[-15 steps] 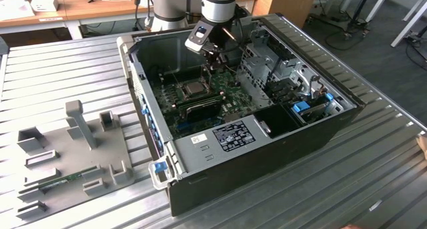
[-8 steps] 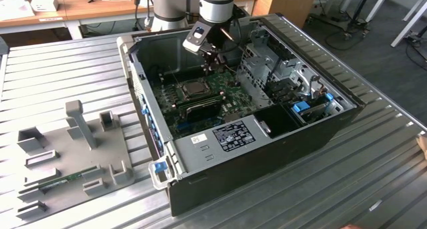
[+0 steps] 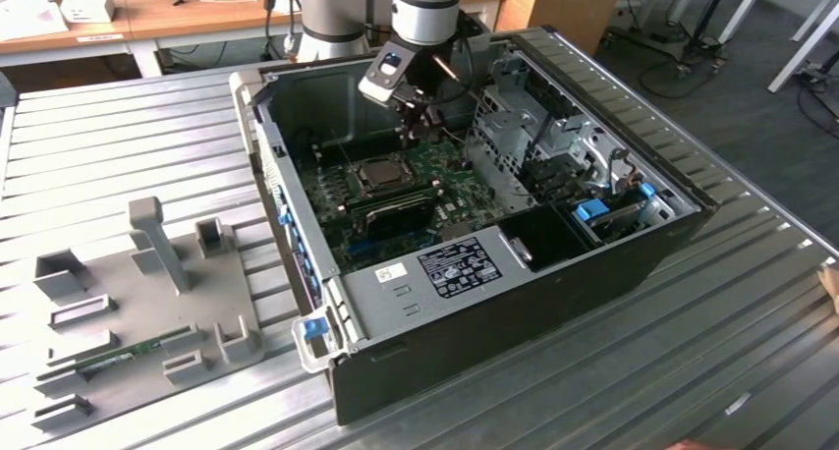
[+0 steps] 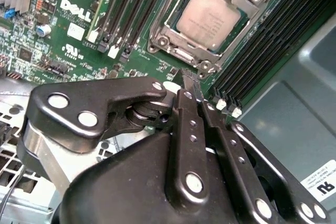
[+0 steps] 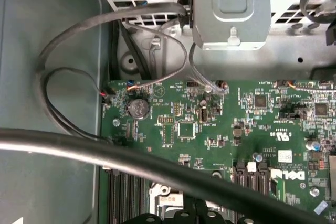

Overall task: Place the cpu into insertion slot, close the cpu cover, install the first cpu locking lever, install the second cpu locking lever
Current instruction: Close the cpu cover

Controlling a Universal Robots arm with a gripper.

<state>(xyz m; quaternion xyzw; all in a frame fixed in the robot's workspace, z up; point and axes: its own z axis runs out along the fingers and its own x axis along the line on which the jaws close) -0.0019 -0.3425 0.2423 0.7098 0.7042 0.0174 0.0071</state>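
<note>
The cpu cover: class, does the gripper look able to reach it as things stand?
Probably yes: in the second wrist view the gripper hangs close beside the cpu cover, and nothing tall stands between them.

Gripper [image 3: 417,136] hangs inside the open computer case [image 3: 616,263], near the insertion slot [image 3: 380,175]

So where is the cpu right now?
In the second wrist view the cpu sits in the socket, framed by the metal cover, between two banks of memory slots.
</note>
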